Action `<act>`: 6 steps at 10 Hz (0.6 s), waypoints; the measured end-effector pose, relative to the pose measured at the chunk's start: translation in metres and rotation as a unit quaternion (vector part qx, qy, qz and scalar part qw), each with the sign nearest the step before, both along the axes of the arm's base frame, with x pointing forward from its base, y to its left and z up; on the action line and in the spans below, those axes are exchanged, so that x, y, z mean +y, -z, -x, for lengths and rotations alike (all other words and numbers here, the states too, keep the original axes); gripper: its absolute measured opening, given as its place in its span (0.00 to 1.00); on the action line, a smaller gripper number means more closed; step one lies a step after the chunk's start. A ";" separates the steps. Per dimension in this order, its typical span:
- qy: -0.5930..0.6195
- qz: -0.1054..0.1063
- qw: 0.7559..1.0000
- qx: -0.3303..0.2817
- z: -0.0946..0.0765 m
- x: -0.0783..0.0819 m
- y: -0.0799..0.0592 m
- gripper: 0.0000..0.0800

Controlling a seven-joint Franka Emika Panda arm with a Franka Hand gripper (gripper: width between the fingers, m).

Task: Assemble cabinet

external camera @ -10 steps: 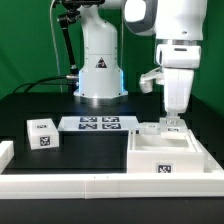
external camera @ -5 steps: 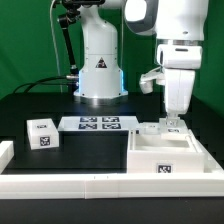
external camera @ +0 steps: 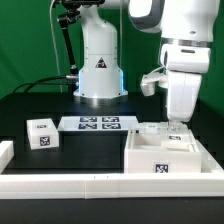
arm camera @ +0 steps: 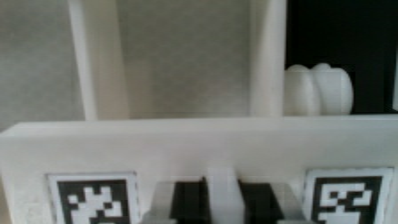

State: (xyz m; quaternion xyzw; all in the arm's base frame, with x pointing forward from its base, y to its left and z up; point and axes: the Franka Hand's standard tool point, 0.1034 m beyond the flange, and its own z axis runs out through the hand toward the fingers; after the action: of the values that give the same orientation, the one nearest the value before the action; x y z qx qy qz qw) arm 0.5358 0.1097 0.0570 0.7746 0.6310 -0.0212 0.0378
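The cabinet body is a large white open box with a tag on its front face, at the exterior view's right. My gripper comes straight down over its far part and is shut on a separate white tagged piece. The wrist view shows the held white piece with a tag on each side of my gripper. The dark fingers press on a thin white strip between them. Beyond the piece are two white rails and a rounded white part.
A small white tagged cube sits at the exterior view's left. The marker board lies in front of the robot base. A long white rim runs along the near side. A small white block stands by the cabinet's far left corner.
My gripper has shifted slightly toward the exterior view's near side.
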 end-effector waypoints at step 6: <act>-0.008 0.009 1.000 0.007 -0.026 -0.004 -0.001 0.09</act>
State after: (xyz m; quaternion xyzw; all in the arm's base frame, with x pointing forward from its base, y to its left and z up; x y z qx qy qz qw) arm 0.5619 0.1057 0.0577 0.7692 0.6368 -0.0324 0.0407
